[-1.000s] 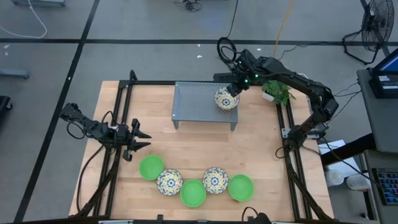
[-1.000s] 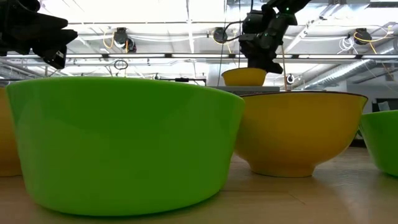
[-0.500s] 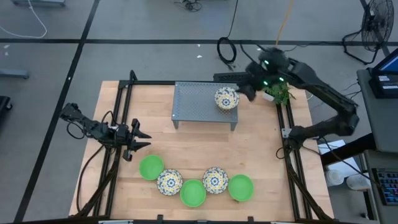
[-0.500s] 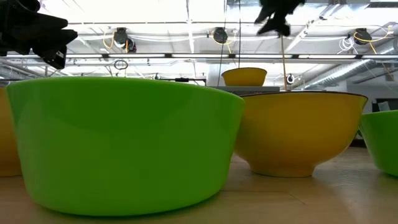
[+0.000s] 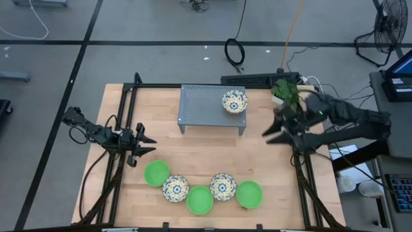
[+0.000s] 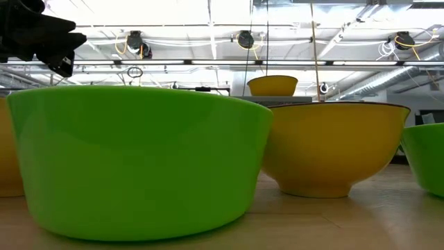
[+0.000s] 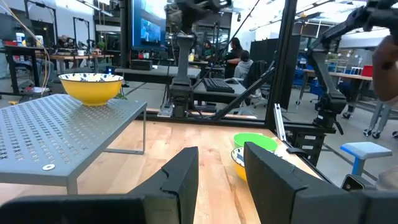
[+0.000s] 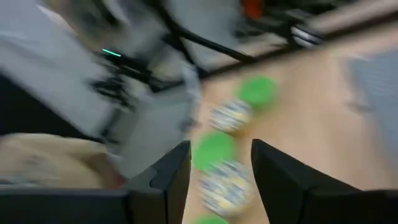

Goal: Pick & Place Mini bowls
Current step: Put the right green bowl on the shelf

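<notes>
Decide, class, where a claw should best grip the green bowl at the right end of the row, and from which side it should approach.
Grip the rim of the green bowl, one finger inside and one outside, coming straight down from above. It sits upright and open, and its right side is free, while a patterned bowl crowds its left. The open right claw is probably best placed to reach it.

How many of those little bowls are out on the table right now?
6. One patterned bowl sits on the grey stand. Five sit in a row near the front edge: green, patterned, green, patterned, green. None seem hidden.
</notes>
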Tool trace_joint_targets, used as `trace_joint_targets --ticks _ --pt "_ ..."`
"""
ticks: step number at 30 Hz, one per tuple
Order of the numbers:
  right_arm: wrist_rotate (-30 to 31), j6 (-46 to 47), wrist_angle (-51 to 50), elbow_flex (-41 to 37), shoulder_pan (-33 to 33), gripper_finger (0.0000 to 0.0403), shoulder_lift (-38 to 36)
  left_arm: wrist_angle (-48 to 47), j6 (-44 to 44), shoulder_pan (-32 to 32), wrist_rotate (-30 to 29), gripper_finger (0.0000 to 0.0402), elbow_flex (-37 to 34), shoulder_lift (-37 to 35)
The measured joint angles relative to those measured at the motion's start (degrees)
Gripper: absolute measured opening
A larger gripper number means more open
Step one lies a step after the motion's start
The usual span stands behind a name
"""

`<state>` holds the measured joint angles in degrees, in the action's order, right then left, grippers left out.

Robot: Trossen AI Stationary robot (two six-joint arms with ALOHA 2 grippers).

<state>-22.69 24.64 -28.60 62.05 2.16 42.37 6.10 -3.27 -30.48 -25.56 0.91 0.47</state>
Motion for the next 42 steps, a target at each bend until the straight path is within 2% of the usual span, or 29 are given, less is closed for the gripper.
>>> trace_joint_targets --ticks 3,6,8,10,14,17,21,23,26,28,30,34,42 --pt "-0.08 3.15 18.34 -9.67 8.64 0.0155 -3.32 0.01 0.0 0.01 0.0 0.0131 0.0 0.0" --pt "-0.02 1.83 33.54 -16.91 16.98 0.0155 -2.87 0.01 0.0 0.02 0.0 0.0131 0.0 0.0" --pt "0.19 -1.42 37.91 -19.48 22.07 0.0155 -0.78 -0.01 0.0 0.02 0.0 0.0131 0.0 0.0" --pt "2.54 -4.63 37.72 -20.14 26.99 0.0155 2.32 -0.01 0.0 0.0 0.0 0.0131 0.0 0.0" --pt "11.33 -7.47 34.37 -18.83 34.93 0.0155 9.13 0.01 0.0 0.02 0.0 0.0131 0.0 0.0" --pt "18.43 -5.82 26.89 -14.82 38.91 0.0155 14.11 -0.01 0.0 0.02 0.0 0.0131 0.0 0.0" --pt "30.18 5.64 7.6 -5.1 42.14 0.0155 20.81 0.0 0.0 0.02 0.0 0.0131 0.0 0.0" --pt "32.95 15.59 -3.68 -0.3 42.65 0.0155 24.47 0.02 0.0 0.0 0.0 0.0131 0.0 0.0" --pt "32.95 31.26 -16.21 3.67 42.48 0.0155 29.34 0.05 0.0 0.0 0.0 0.0131 0.0 0.0" --pt "30.57 40.06 -20.43 3.95 42.11 0.0155 31.61 0.01 0.0 0.01 0.0 0.0131 0.0 0.0" --pt "27.36 45.01 -22.09 3.59 41.37 0.0155 33.73 0.04 0.0 0.0 0.0 0.0131 0.0 0.0" --pt "24.3 49.53 -21.83 2.56 39.6 0.0155 36.26 0.03 0.0 0.0 0.0 0.0131 0.0 0.0" --pt "24.24 53.8 -19.88 0.12 36.42 0.0155 37.27 0.01 0.0 0.01 0.02 0.0131 0.02 0.0"
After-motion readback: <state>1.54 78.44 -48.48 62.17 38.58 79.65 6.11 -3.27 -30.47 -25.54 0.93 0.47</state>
